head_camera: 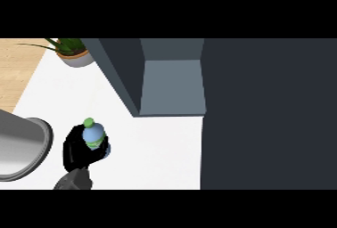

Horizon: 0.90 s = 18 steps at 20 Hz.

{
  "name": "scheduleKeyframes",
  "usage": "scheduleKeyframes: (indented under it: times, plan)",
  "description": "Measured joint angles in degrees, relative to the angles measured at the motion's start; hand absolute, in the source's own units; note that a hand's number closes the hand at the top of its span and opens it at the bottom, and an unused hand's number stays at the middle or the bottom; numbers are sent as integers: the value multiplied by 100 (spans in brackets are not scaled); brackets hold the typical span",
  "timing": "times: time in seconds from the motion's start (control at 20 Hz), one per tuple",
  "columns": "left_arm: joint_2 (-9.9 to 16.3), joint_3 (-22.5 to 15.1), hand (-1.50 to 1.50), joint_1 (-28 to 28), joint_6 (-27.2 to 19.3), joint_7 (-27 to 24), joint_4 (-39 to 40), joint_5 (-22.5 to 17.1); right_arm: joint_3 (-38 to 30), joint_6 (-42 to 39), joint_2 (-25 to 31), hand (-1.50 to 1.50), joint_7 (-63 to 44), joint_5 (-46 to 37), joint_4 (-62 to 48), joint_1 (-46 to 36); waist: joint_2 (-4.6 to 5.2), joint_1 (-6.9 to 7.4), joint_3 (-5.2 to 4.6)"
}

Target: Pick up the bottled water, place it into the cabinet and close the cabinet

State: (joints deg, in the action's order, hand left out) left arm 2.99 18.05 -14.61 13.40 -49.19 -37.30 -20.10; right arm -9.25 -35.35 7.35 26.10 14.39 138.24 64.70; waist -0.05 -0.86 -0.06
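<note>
Bottled water (93,132) left of, before open cabinet (172,84)

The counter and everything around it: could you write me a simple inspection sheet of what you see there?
Surface: white counter, wooden floor beyond its left edge.
Job's things: bottled water, green cap, held upright above the counter; cabinet open, its inside showing no contents, dark door to the right.
Clutter: potted plant at the far left corner; large grey metal pot at the left edge.
Hands: left hand curled round the bottle; right hand not in view.
Cables: nothing seen.
Surroundings: nothing seen beyond floor.
</note>
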Motion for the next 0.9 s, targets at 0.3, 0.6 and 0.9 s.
scheduleKeyframes:
  times: [0.3, 0.6, 0.9]
  plan:
    - [-228, -656, 150, 0, 15, 84, -408, 152, 52, 42, 11, -150, -80, 13, -4, -114, -7, 40, 2]
    - [-282, -1396, 150, 125, -359, 671, -1497, 9, 0, 61, -31, -150, -25, 18, -22, -212, -30, 72, 7]
    - [-294, -2532, 150, 397, -1124, 1420, -2923, -302, 66, 73, -79, -150, -28, 20, -11, -150, -40, 80, 7]
